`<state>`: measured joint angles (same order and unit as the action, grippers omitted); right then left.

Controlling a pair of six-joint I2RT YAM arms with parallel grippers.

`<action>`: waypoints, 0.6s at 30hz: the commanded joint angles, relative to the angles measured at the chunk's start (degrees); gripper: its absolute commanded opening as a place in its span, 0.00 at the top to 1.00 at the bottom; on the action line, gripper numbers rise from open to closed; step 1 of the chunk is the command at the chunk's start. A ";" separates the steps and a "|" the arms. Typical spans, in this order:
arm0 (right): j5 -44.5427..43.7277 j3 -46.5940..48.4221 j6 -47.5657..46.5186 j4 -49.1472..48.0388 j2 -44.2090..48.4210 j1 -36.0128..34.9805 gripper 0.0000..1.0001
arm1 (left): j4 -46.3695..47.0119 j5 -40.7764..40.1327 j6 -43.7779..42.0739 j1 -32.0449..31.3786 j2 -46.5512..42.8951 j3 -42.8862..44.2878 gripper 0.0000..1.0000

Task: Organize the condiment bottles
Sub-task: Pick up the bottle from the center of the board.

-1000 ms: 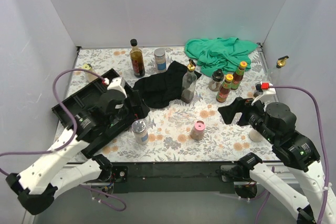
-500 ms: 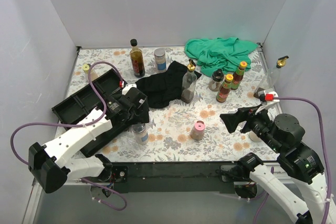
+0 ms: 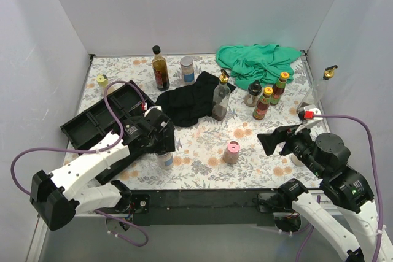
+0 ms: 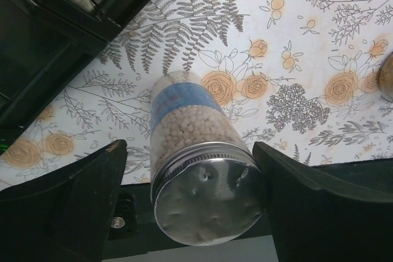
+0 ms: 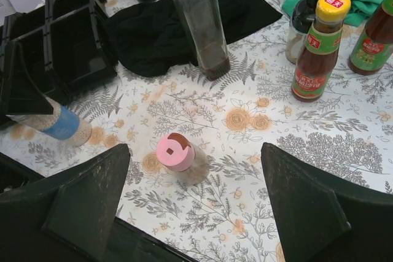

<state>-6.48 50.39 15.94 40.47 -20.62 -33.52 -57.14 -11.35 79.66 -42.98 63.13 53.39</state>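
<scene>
Left arm (image 3: 92, 164) reaching forward and low, left gripper (image 4: 189, 148) jaws wide astride upright grey-lidded shaker (image 4: 184, 121), not clamped; right gripper (image 5: 195, 148) wide, pink-lidded shaker (image 5: 175, 151) ahead, apart

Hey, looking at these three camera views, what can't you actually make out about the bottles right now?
- Top view: the grey-lidded jar is mostly hidden under the left tool.
- Right wrist view: the tall clear bottle loses its spout to the top edge; the red sauce bottle is cut by the right edge.
- Right wrist view: the print on the yellow-capped bottle is too small to read.
</scene>
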 commanded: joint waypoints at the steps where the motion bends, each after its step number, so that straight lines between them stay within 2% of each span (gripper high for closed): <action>1: -1.34 -1.61 -1.01 -1.53 0.14 -0.32 0.04 | 1.95 3.45 -0.64 -0.26 -0.91 -1.27 0.26; 3: -0.55 -2.05 -0.74 -1.53 0.49 -0.32 0.04 | 0.90 2.48 -0.38 -0.26 0.05 -0.66 0.37; 4: -0.46 -2.14 -0.57 -1.53 0.84 -0.32 0.04 | -0.67 0.65 -0.12 -0.26 0.49 -0.39 0.55; 6: -0.37 -2.75 -0.30 -1.62 1.46 -0.32 0.04 | -1.82 -0.51 0.23 -0.26 1.64 0.66 0.70; 8: -0.55 -3.37 -0.30 -1.53 1.81 -0.41 0.04 | -2.62 -1.38 0.84 -0.26 2.08 1.63 0.94; 9: -0.72 -3.54 -0.39 -1.45 2.25 -0.32 0.04 | -3.06 -2.09 1.55 -0.26 2.08 2.07 1.00; 15: -1.78 -4.16 -0.30 -1.18 3.92 -0.23 0.04 | -4.37 -2.79 10.24 -0.26 1.38 8.65 1.00; 18: -1.96 -3.99 -0.47 -1.01 4.10 -0.32 0.04 | -7.18 -7.78 15.87 -0.26 1.64 12.79 1.00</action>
<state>-7.42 46.15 15.90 40.58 -17.21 -33.52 -62.06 -12.91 87.13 -43.22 65.52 59.20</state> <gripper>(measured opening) 0.962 0.588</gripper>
